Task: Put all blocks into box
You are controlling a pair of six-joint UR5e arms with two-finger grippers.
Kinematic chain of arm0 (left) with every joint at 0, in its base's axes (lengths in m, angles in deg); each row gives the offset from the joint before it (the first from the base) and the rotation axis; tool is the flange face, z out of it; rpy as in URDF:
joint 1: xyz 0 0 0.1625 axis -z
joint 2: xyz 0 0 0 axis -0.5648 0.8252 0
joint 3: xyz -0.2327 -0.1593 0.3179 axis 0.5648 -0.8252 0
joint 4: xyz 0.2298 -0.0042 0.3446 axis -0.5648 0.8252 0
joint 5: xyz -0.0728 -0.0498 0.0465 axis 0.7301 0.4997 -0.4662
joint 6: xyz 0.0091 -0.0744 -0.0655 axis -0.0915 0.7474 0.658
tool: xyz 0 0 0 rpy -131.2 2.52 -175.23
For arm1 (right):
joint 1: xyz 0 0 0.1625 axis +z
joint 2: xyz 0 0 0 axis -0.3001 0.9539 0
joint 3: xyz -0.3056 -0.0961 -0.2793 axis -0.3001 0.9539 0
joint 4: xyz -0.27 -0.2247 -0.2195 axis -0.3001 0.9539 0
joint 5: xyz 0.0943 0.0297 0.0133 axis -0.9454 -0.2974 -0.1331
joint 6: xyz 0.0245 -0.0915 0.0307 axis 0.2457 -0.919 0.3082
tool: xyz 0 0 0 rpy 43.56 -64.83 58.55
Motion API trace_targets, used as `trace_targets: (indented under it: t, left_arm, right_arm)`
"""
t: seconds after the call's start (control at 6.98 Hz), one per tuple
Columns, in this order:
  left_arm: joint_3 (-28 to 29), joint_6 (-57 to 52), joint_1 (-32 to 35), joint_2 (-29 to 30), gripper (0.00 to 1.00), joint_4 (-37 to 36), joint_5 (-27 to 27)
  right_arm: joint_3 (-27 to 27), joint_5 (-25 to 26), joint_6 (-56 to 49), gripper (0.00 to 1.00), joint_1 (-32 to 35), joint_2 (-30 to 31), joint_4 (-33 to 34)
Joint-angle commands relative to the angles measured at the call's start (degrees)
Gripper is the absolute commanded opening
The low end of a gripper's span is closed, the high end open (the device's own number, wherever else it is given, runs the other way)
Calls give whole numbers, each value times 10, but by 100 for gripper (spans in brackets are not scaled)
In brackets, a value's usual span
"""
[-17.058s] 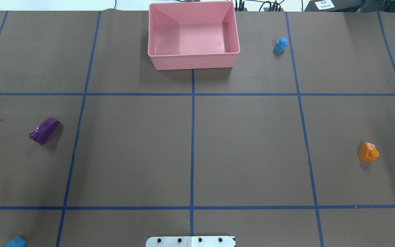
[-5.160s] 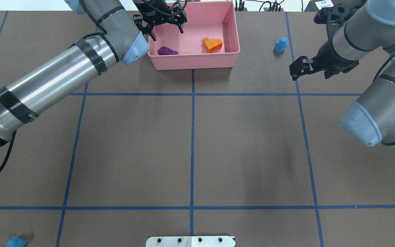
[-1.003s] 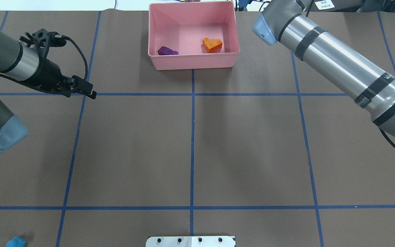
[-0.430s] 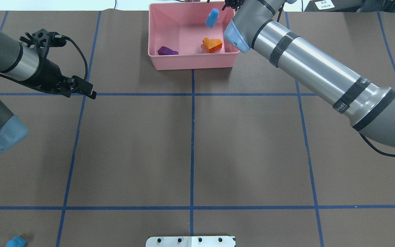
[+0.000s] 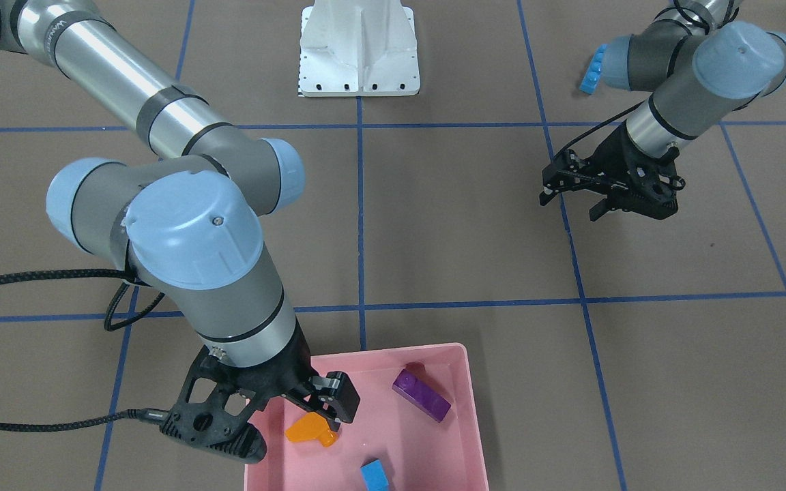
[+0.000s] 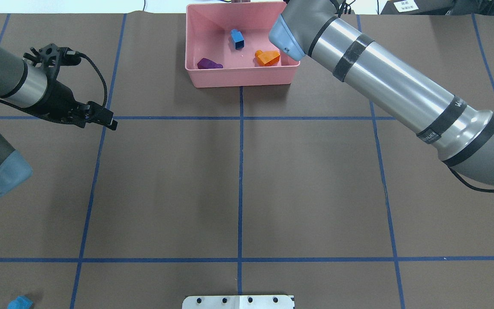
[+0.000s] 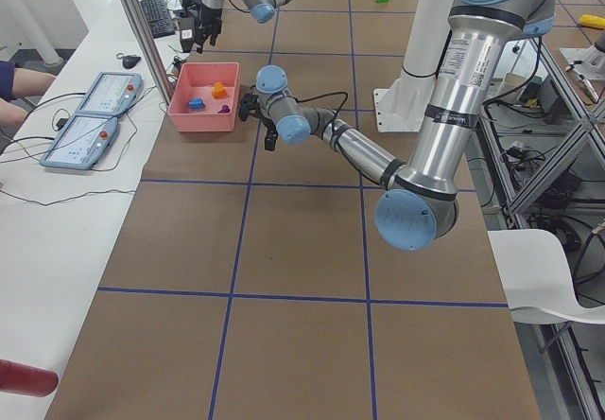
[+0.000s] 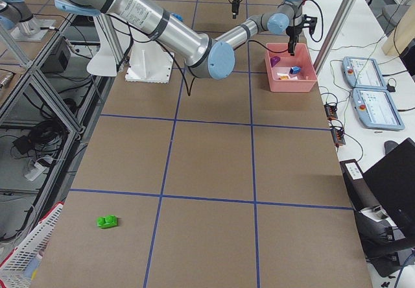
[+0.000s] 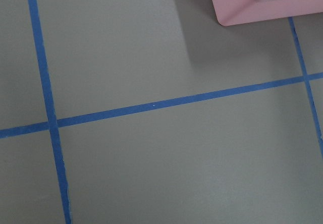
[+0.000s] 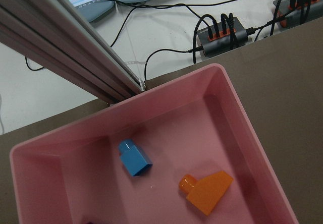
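Box (image 6: 240,79) set at far table edge, centre. Small blue block (image 6: 237,38), orange block (image 6: 267,57) and purple block (image 6: 209,64) seen lying inside, apart from each other. Right gripper (image 5: 295,428) held over box, jaws spread, nothing gripped. Left gripper (image 5: 568,204) held above table, well apart from box, jaws spread, empty. Long blue block (image 6: 19,302) and green block (image 8: 107,221) seen on table, outside box.

We find the small blue studded plastic brick (image 6: 237,38), mid-air a moment ago, now lying on the floor of the shallow pink plastic tray (image 6: 242,79), our left hand (image 5: 569,208) shifted slightly.
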Motion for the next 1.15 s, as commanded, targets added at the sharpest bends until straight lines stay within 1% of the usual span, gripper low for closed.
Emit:
trace_targets:
  t: [0.0, 0.14, 0.29, 0.43, 0.57, 0.72, 0.86, 1.0]
  left_arm:
    - [-54, -2, -35, -74, 100, 1, -3]
    - [-91, -2, -62, -116, 100, 1, -11]
    - [-118, -2, -113, -162, 100, 0, -69]
    - [-141, -2, -162, -205, 100, -3, -116]
    - [-155, -2, -186, -241, 100, -2, -123]
    - [-173, -2, -207, -276, 100, -2, -123]
    - [-184, -2, -235, -311, 100, -3, -130]
    - [-186, -2, -265, -336, 100, -2, -161]
  right_arm:
    - [-155, -8, -74, 99, 4, 58, 146]
    - [-224, -21, -111, 99, 13, 106, 180]
    - [-294, -32, -161, 99, 30, 154, 222]
    - [-361, -39, -209, 99, 43, 205, 261]
    - [-430, -46, -246, 99, 53, 261, 292]
    - [-508, -48, -297, 99, 67, 332, 317]
    - [-574, -57, -343, 99, 82, 401, 333]
    - [-628, -67, -380, 99, 97, 472, 333]
